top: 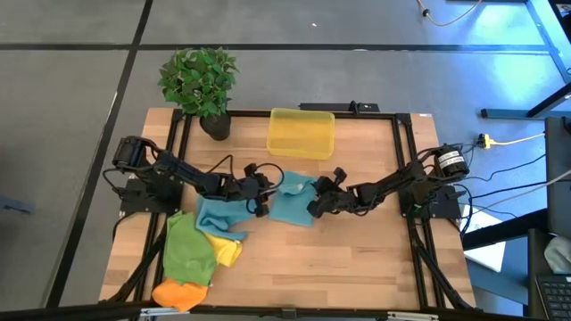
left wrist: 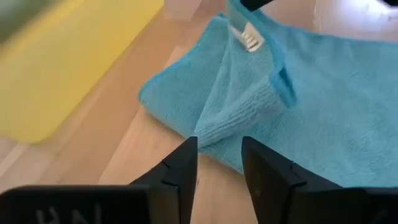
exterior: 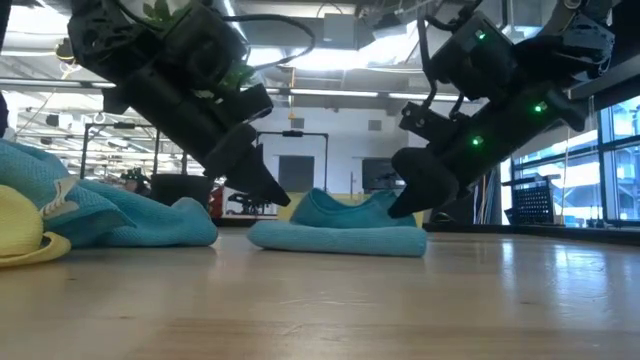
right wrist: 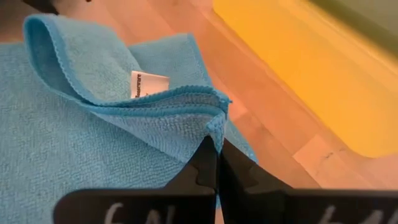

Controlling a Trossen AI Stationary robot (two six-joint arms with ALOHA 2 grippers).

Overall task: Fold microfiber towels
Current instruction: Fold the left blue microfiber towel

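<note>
Two sets of jaws were set at opposite edges of one folded teal towel (top: 293,203) on the wooden counter (top: 357,259). The left gripper (left wrist: 219,163) had its jaws parted, released, with the towel's ribbed, looped fold lying just ahead of them. The right gripper (right wrist: 217,163) had its jaws clenched on the towel's stitched corner. Soft, napped cloth with a white label (right wrist: 148,84) was shown. Beyond both jaws a translucent yellow bin (top: 302,133) was seen.
</note>
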